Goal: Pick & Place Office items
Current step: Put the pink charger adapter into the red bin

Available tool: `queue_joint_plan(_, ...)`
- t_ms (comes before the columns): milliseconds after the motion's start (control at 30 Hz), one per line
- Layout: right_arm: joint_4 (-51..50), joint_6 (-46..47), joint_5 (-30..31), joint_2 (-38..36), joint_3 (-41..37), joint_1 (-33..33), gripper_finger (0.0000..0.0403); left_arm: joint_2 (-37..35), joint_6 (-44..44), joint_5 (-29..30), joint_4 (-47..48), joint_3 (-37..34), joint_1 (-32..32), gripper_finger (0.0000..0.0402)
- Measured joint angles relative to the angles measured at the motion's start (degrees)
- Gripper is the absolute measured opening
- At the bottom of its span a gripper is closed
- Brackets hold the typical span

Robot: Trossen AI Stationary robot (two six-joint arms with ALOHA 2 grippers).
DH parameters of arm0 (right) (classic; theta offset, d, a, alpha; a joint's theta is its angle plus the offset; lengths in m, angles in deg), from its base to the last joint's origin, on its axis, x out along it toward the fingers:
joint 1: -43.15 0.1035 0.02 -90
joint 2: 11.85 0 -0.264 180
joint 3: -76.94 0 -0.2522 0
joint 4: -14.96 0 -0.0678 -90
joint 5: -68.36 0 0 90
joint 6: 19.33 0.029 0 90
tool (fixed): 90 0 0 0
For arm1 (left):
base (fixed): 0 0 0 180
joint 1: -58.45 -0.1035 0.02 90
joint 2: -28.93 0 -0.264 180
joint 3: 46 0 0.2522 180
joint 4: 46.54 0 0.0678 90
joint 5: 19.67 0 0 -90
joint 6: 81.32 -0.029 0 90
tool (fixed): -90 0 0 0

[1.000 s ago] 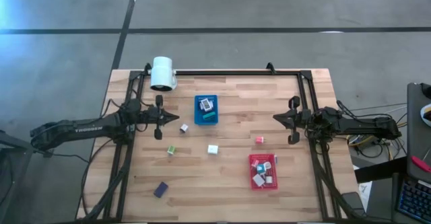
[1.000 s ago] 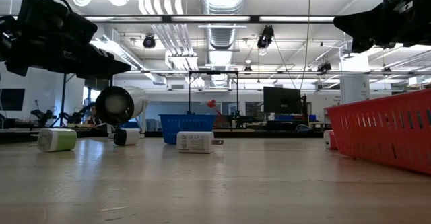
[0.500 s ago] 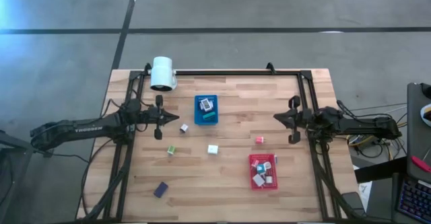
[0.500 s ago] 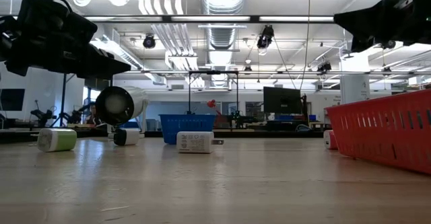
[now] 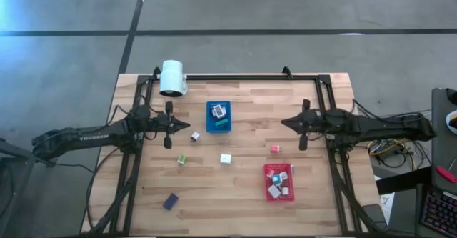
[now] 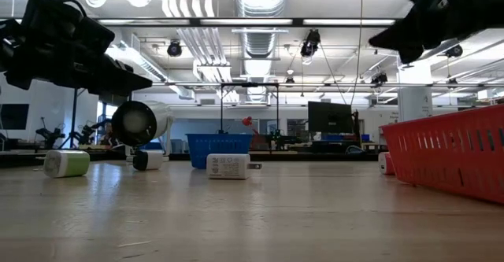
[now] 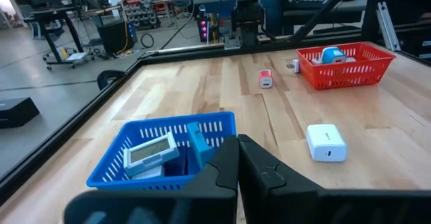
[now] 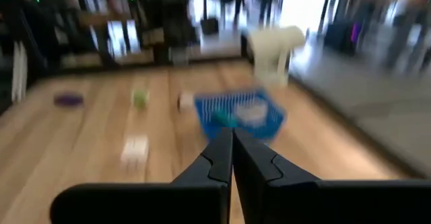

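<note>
While both arms hover off the wood: blue tray (image 5: 218, 116) upper centre of the high view, holding a grey-white flat piece (image 7: 149, 151) and a teal block (image 7: 200, 142). Red tray (image 5: 279, 182) lower right, holding white, teal and pink pieces. Loose on the table (image 5: 243, 202): purple block (image 5: 170, 201) lower left, white block (image 5: 226, 159) at centre, green piece (image 5: 181, 159) left of it, small white piece (image 5: 194, 135) near blue tray, pink-red piece (image 5: 275, 149) above red tray. White camera (image 5: 172, 78) at upper left corner. Left gripper (image 5: 168, 124) mid-left, fingers pressed together, empty. Right gripper (image 5: 303, 124) mid-right, fingers together, empty; shifted toward centre versus a second ago.
</note>
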Motion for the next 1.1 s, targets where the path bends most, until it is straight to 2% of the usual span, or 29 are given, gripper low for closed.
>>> queue_joint_plan(167,-19.6,7.1,0.0,11.2,11.4,0.0,0.0022,0.0,0.3,0.0,0.2,0.0,0.0,0.0005)
queue_joint_plan(267,-30.9,8.4,-0.1,18.8,17.9,0.0,0.0049,0.0,0.7,0.0,0.2,0.0,0.0,0.0005)
queue_joint_plan(400,-40.4,8.7,-0.4,28.0,25.4,0.0,0.0097,0.0,1.0,0.0,0.2,0.0,0.0,0.0005)
queue_joint_plan(533,-42.8,8.0,-4.6,35.8,30.3,0.1,0.0148,0.0,1.2,0.0,0.2,0.0,0.0,0.0005)
queue_joint_plan(733,-44.3,7.0,-13.4,45.6,33.5,0.2,0.0207,0.0,1.4,-0.2,1.7,0.0,0.0,0.0005)
queue_joint_plan(1100,-45.5,7.7,-14.3,56.9,33.5,0.2,0.0260,0.0,2.7,-0.2,2.6,0.0,0.0,0.0005)
